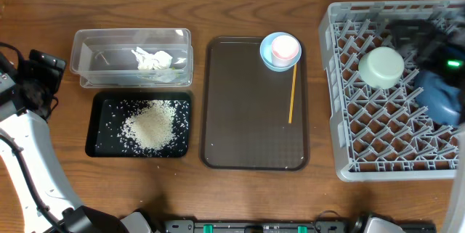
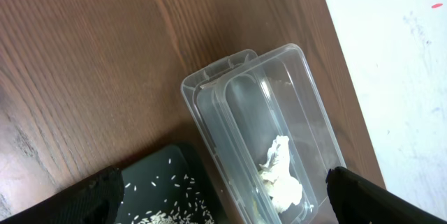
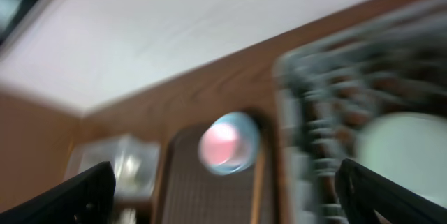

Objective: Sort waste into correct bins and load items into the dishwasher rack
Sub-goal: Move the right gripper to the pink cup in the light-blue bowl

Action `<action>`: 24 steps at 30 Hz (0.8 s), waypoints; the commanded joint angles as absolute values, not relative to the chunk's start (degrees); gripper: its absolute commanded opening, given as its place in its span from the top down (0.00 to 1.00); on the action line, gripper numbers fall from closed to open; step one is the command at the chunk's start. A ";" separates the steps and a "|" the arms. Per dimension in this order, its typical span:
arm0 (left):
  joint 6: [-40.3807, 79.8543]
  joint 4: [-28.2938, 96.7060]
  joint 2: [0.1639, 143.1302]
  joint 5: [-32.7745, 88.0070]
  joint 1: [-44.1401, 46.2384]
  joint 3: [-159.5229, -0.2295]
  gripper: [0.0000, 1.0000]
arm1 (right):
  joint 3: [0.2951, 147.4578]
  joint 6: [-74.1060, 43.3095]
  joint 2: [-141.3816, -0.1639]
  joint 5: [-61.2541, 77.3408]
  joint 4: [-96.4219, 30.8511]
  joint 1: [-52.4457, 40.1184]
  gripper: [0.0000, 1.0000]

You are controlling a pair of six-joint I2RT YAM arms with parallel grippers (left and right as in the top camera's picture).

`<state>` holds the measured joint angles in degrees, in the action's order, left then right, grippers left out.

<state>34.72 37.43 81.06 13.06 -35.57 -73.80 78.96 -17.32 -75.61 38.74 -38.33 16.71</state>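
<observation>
The right gripper (image 3: 220,182) hangs over the dishwasher rack (image 1: 333,102) with its fingers spread wide and nothing between them; its wrist view is smeared, and a hasty sweep low over the pegs could clip the mint-green bowl (image 1: 381,67) or the dark-blue bowl (image 1: 436,96) sitting in the rack and knock either off its seat; the pale-pink cup (image 1: 285,46) sits nested in the light-blue bowl (image 1: 267,59) at the far right corner of the brown serving tray (image 1: 247,117), and that nesting looks the likeliest trouble: a grasp on one rim may drag or tip the other, or pinch both and drop one on the way across; the thin yellow stick (image 1: 292,93) just beside them could be swept off the tray; the left gripper (image 2: 225,182), likewise wide open and empty, hovers by the clear tub (image 1: 87,55) that holds the crumpled paper (image 1: 151,59); a careless nudge to the black tray (image 1: 102,142) would scatter the rice grains (image 1: 150,125).
</observation>
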 commanded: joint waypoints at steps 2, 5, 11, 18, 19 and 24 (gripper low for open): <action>34.79 37.50 81.23 12.34 -35.73 -73.71 0.05 | 78.91 -13.65 -77.62 23.90 -40.21 1.85 0.01; 34.79 37.50 81.23 12.34 -35.73 -73.73 0.05 | 78.91 -14.59 -81.47 9.54 -42.17 -8.10 0.01; 34.79 37.50 81.23 12.34 -35.73 -73.71 0.05 | 78.91 -21.06 -93.60 -4.75 -43.46 -18.96 0.24; 34.79 37.50 81.23 12.34 -35.73 -73.71 0.05 | 78.91 -25.71 -105.49 -4.01 -42.92 -21.34 0.52; 34.79 37.50 81.23 12.34 -35.73 -73.71 0.05 | 78.91 -25.69 -106.59 -3.79 -42.89 -21.43 0.52; 34.79 37.50 81.23 12.34 -35.73 -73.71 0.05 | 78.91 -25.69 -110.91 -0.97 -42.76 -21.45 0.53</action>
